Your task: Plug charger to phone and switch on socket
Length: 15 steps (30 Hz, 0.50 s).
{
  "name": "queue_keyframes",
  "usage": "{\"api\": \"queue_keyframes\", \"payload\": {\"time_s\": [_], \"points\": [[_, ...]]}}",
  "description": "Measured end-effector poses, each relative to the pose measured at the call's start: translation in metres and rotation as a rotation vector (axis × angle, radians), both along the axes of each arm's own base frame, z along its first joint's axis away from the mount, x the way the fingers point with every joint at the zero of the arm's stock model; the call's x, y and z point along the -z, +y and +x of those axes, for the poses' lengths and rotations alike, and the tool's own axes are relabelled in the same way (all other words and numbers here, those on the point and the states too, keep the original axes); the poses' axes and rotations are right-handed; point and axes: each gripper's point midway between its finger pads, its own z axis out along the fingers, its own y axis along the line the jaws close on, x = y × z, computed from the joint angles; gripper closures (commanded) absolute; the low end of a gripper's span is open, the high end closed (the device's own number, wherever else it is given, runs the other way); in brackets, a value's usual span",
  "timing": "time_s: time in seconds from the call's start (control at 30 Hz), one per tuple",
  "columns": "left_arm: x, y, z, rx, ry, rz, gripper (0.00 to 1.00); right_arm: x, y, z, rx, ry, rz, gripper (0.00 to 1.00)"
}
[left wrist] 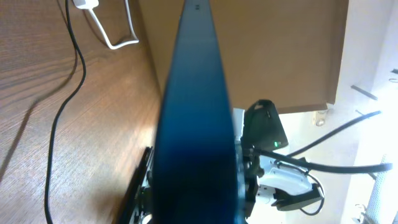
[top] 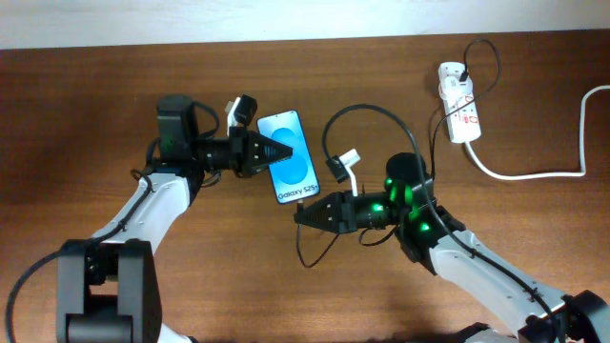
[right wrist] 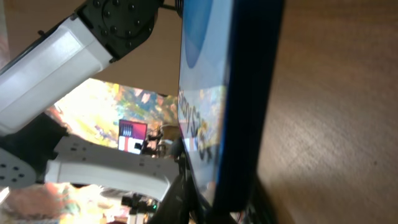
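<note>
- We find the phone left of the centre of the overhead frame, screen up. Its long axis is tilted slightly, and the end printed "Galaxy S25+" points toward the lower edge of the frame.
- The left gripper reaches in from the left. Its fingers lie over the left half of the screen and are closed on the phone.
- In the left wrist view the phone appears edge-on as a narrow blue band down the middle of the frame. The right arm, showing a green light, stands behind it.
- The right gripper sits just below the phone's printed end, pointing toward the left of the frame.
- The right fingers taper to a narrow tip in the overhead view. They are closed, but we cannot tell whether they hold the plug tip.
- In the right wrist view the phone fills the centre at close range, dark edge foremost. Part of the printed text is visible on the screen.
- The charger shows as a thin black cable running from the socket toward the right arm. A further loop hangs in the air below the right gripper.
- The socket lies in the upper right of the overhead frame, well apart from the phone.
- A thick white cord runs from the socket toward the right edge of the frame.
</note>
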Motion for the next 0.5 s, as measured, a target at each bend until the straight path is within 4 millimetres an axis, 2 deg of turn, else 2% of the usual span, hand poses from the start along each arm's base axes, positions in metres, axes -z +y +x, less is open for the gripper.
{"api": "queue_keyframes", "payload": {"time_s": [0.13, 0.23, 0.5], "points": [[0.002, -0.002, 0.002, -0.014, -0.007, 0.011, 1.0, -0.001, -0.02, 0.005, -0.014, 0.003, 0.022, 0.96], [0.001, -0.005, -0.001, 0.006, -0.022, 0.005, 1.0, -0.005, -0.032, 0.017, 0.024, -0.032, 0.032, 0.96], [-0.003, -0.006, -0.003, 0.026, -0.078, -0.009, 1.0, -0.006, -0.033, 0.015, 0.006, -0.066, 0.039, 0.96]]}}
